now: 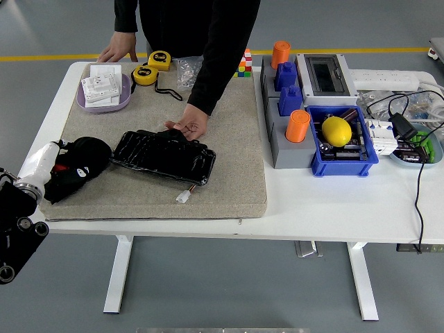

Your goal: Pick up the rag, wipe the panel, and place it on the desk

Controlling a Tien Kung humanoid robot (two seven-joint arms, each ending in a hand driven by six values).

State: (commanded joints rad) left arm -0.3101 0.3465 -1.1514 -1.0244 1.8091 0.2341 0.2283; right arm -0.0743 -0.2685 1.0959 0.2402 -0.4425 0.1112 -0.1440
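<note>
A glossy black panel lies on the beige mat, with a white plug on a short wire at its near edge. A person's hand presses on the panel's far edge. My left hand sits at the mat's left side, just left of the panel, shut on a black rag that drapes over it and hides the fingers. The white forearm runs off toward the lower left. Hand and rag stay apart from the panel.
At the back left stand a purple tray of white parts and two yellow tape measures; the person's other hand rests there. On the right stand grey and blue blocks with orange cylinders, a blue bin with a lemon, and cables.
</note>
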